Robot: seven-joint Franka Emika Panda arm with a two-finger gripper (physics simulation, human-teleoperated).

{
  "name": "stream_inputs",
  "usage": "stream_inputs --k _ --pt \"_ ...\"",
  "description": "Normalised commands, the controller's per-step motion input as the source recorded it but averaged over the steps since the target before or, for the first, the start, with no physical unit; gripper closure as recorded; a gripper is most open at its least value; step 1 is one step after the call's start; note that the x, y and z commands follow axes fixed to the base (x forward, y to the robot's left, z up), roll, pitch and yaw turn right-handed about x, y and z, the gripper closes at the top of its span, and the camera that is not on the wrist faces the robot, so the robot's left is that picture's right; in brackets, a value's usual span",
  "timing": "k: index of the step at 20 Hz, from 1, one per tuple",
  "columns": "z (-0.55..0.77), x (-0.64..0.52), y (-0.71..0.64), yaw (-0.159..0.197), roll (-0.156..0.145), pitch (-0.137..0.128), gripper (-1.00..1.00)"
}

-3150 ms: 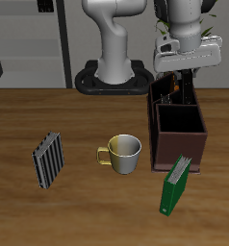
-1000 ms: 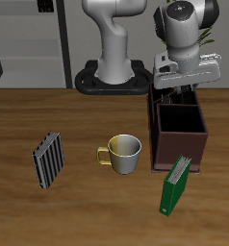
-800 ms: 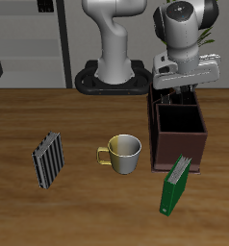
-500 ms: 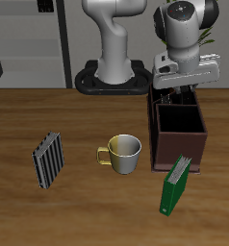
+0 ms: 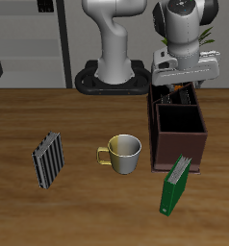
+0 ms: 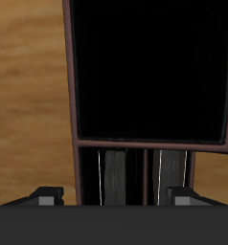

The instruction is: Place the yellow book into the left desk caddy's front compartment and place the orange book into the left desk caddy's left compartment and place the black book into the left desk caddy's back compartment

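Hovering claw (image 5: pixel 181 91) over left desk caddy (image 5: pixel 179 144) — grip unclear (fingers hidden) | labels: unreadable

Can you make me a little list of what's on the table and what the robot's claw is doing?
claw: above the back part of the brown caddy; open or shut is hard to tell
left desk caddy: dark brown box with dividers, standing behind the green book
inside the caddy: dark, its narrow back slots show in the wrist view
green book: propped upright in front of the caddy
mug: near the table's middle
striped book: black and grey, apart from the rest
table: wooden
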Motion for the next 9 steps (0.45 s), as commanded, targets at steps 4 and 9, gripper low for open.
stream_inputs --k 4,9 --pt "0.16 -0.05 0.1 0.008 0.002 -0.026 -1.0" --pt "0.19 -0.04 0.06 0.014 -0.002 -0.028 -1.0"
